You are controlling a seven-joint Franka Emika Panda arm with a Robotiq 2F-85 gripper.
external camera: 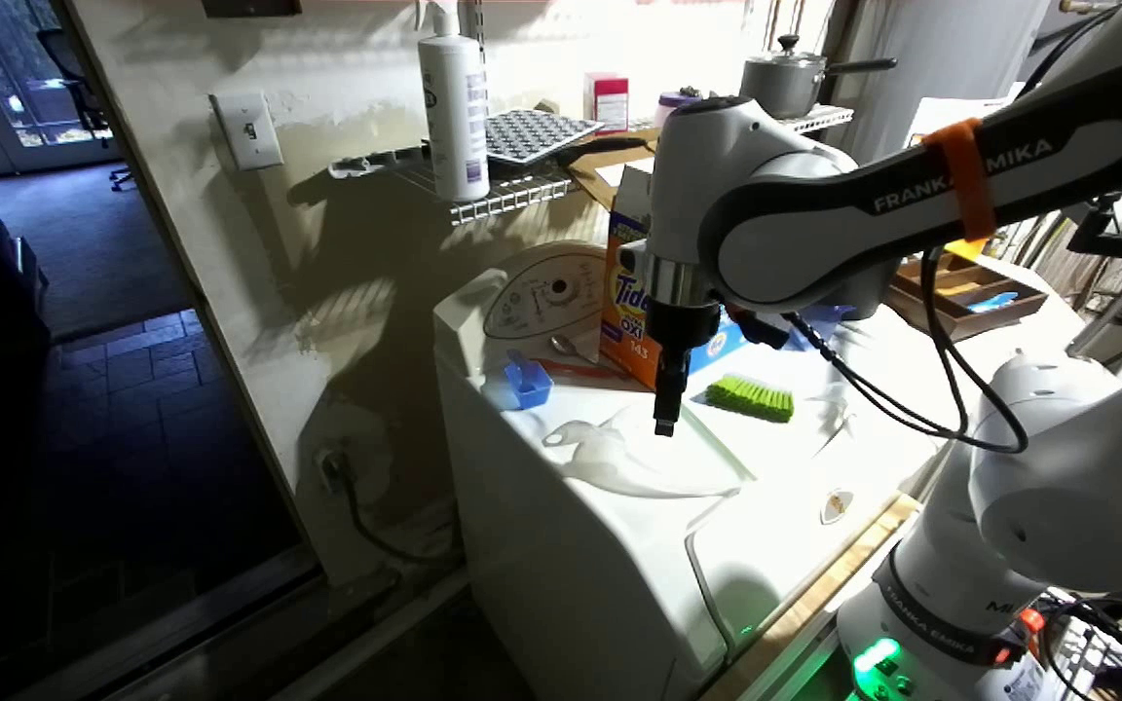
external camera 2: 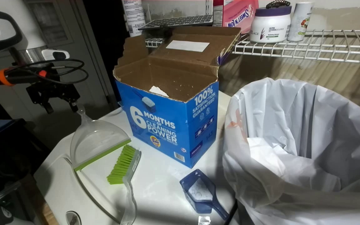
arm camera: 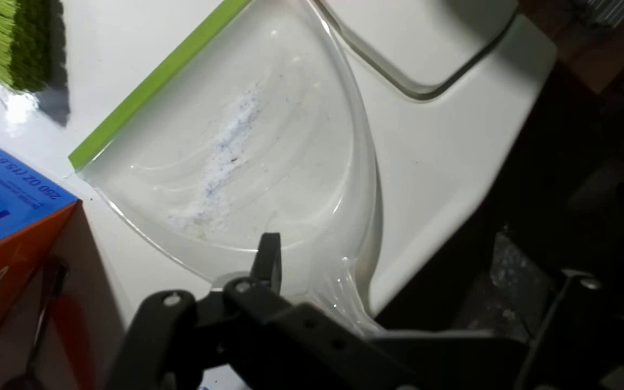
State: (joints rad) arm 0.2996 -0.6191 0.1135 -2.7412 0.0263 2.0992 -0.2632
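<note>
Farthest from me stands a big white-lined bin (external camera 2: pixel 270 193), then a blue scoop (external camera 2: pixel 195 204) and a green-bristled brush (external camera 2: pixel 123 168) on the white appliance (external camera 2: pixel 158 193). Nearer to me, near the open Tide box (external camera 2: pixel 164 125), lies the clear dustpan (external camera 2: pixel 97 134) with powder (arm camera: pixel 231 141) streaked across it; the black hand (external camera 2: pixel 62 108) hangs spread wide, close to the dustpan's handle (external camera 2: pixel 82 113).

White jar (external camera 2: pixel 270 29) (dark beaded bracelet (external camera 2: pixel 277 3) on top) on wire shelf (external camera 2: pixel 330 56).
</note>
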